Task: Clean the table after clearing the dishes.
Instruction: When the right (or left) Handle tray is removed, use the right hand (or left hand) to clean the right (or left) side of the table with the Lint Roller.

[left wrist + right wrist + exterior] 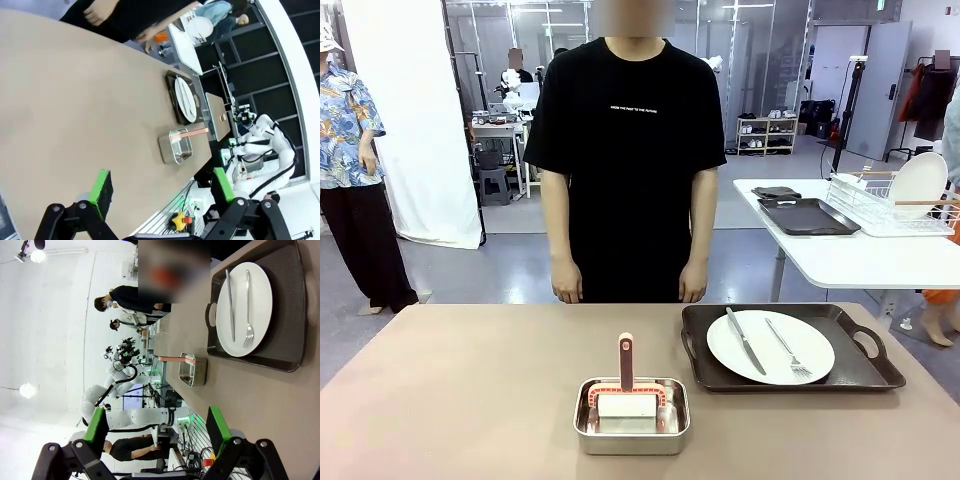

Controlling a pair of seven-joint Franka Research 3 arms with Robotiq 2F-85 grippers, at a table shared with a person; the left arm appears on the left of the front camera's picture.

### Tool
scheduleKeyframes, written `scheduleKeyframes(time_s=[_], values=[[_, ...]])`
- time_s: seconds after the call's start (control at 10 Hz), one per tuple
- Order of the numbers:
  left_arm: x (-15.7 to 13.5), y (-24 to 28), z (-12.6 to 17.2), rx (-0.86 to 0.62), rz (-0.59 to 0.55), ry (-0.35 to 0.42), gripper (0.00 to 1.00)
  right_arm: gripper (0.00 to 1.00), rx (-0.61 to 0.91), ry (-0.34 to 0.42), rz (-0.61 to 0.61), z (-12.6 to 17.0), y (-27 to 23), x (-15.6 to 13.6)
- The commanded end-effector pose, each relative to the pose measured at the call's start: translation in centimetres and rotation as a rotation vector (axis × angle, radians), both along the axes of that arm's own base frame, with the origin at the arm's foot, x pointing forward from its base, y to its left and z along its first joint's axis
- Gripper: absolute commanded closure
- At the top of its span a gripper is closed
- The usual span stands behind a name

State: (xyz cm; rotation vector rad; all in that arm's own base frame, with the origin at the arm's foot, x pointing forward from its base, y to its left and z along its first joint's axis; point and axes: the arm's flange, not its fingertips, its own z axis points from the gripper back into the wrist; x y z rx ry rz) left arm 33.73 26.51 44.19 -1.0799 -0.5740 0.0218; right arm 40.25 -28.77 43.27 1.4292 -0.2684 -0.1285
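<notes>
Right, the table (450,400) takes up most of my front view, its brown top running from the near edge to the person (625,150) standing at the far side with both arms hanging down. Beyond it, far right, I see a white table (840,255) carrying a wire rack (880,205). On the brown top, right of centre, sits a dark tray (855,372) with handles. A white plate (820,345) lies flat inside it.

Near centre, just left of the tray and apart from it, I have a steel pan (631,445). My left gripper (161,180) hangs above the table's left part, jaws spread wide and gripping nothing. My right gripper (156,422) hangs over the right part, near the tray, likewise spread and empty.

A roller (625,407) rests in the pan, its pink handle pointing up. On the plate a knife (746,342) lies to the left and a fork (788,350) to the right, side by side.
</notes>
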Motion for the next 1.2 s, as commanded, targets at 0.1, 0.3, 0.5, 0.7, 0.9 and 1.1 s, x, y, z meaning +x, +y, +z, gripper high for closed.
scheduleKeyframes(time_s=[0.1, 0.3, 0.5, 0.7, 0.9, 1.1], values=[[0.9, 0.5, 0.7, 0.001, -0.003, 0.051, 0.00, 0.00, 0.000, -0.006, 0.001, 0.3, 0.1, -0.1], [-0.1, 0.5, -0.6, -0.003, 0.011, 0.017, 0.00, 0.00, 0.000, -0.006, 0.001, 0.3, 0.1, -0.1], [-0.1, 0.5, -0.6, -0.003, 0.011, 0.017, 0.00, 0.00, 0.000, -0.006, 0.001, 0.3, 0.1, -0.1], [-0.1, 0.5, -0.6, -0.003, 0.011, 0.017, 0.00, 0.00, 0.000, -0.006, 0.001, 0.3, 0.1, -0.1], [-0.1, 0.5, -0.6, -0.003, 0.011, 0.017, 0.00, 0.00, 0.000, -0.006, 0.001, 0.3, 0.1, -0.1], [-0.1, 0.5, -0.6, -0.003, 0.011, 0.017, 0.00, 0.00, 0.000, -0.006, 0.001, 0.3, 0.1, -0.1]])
